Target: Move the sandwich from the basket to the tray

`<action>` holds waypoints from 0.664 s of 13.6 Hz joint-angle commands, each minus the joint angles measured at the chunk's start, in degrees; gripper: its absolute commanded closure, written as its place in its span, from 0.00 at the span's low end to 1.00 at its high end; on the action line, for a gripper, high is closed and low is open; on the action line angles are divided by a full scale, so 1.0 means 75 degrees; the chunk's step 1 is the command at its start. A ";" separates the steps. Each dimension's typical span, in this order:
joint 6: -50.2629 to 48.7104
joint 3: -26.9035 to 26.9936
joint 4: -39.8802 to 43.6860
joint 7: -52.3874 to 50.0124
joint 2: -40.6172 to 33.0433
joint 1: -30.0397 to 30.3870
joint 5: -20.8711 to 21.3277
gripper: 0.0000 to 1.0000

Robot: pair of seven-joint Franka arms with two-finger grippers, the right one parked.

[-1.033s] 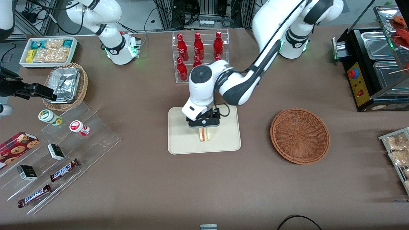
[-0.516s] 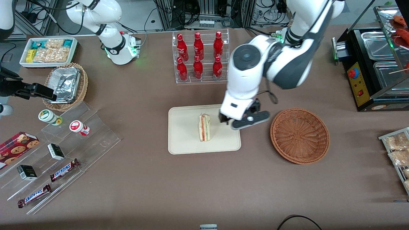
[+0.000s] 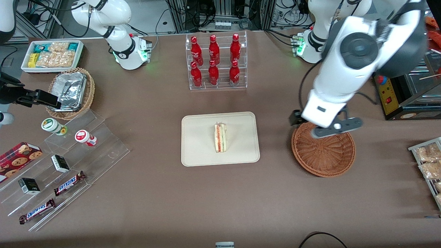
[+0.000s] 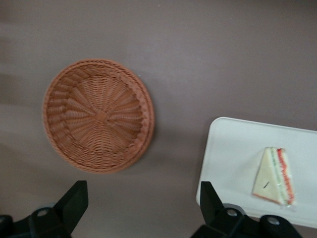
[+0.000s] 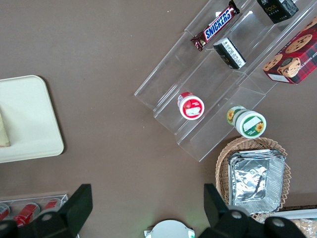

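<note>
The sandwich (image 3: 220, 138), a wrapped wedge of white bread with red and green layers, lies on the cream tray (image 3: 200, 151) near its middle, with nothing touching it. The reddish-brown wicker basket (image 3: 324, 155) stands beside the tray, toward the working arm's end of the table, and holds nothing. My gripper (image 3: 325, 128) hangs high over the basket's rim farthest from the front camera. In the left wrist view the gripper (image 4: 142, 198) is open and holds nothing, with bare tabletop between its fingers (image 4: 74, 196); the basket (image 4: 99, 114), tray (image 4: 233, 148) and sandwich (image 4: 275, 176) all show below it.
A clear rack of red bottles (image 3: 215, 62) stands farther from the front camera than the tray. A black appliance (image 3: 403, 86) and snack packets (image 3: 429, 162) sit at the working arm's end. Acrylic steps with snacks (image 3: 69, 155) and a foil-filled wicker basket (image 3: 70, 93) sit toward the parked arm's end.
The gripper let go of the sandwich on the tray, then rose and swung away over the basket. The sandwich stays where it was set down.
</note>
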 commanded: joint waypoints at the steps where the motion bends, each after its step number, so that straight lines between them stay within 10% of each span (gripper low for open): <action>1: 0.0064 -0.0040 -0.1068 0.1127 -0.1027 0.0588 -0.0366 0.00; 9: 0.0029 0.1001 -0.1563 0.3146 -0.1732 0.1129 -0.0895 0.00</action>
